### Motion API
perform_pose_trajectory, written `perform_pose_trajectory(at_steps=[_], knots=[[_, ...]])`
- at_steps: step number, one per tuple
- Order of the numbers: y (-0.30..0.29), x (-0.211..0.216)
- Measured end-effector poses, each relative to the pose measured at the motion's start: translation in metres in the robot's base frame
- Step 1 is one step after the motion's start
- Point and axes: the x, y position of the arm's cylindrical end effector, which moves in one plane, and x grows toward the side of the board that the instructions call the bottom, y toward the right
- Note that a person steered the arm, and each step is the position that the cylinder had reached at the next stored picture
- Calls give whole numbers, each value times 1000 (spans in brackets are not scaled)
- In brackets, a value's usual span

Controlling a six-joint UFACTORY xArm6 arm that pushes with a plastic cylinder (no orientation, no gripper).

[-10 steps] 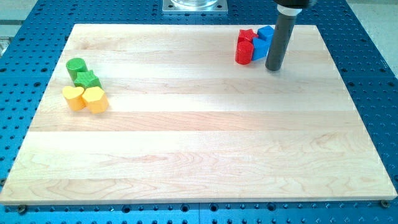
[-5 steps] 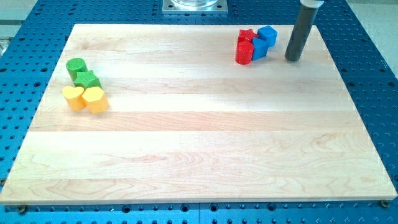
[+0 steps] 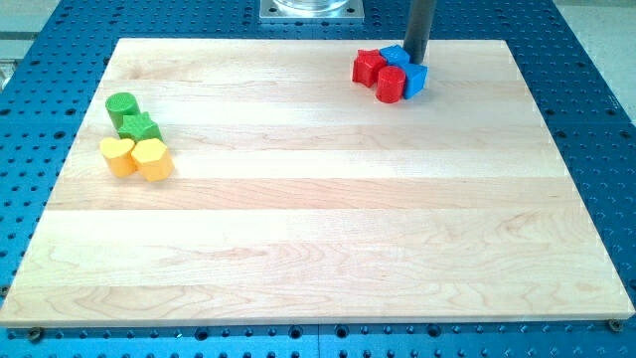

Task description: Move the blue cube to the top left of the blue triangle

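Blue cube [image 3: 394, 55] touched my tip [image 3: 416, 64] on the tip's left | blue triangle [image 3: 416, 80] just below | no gripper fitted, state untellable

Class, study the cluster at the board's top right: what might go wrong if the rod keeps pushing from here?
1. My tip sits against tightly packed blocks, so pushing the blue cube may drag the red blocks along.
2. The blue triangle touches the cluster and could shift too, moving the target spot.
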Motion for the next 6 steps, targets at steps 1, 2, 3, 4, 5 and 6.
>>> perform_pose_trajectory(at_steps=[1,2,3,4,5,6], knots=[[-19,-4],[-31,16],[-31,22],[-56,-17],[-84,1],[-85,46]])
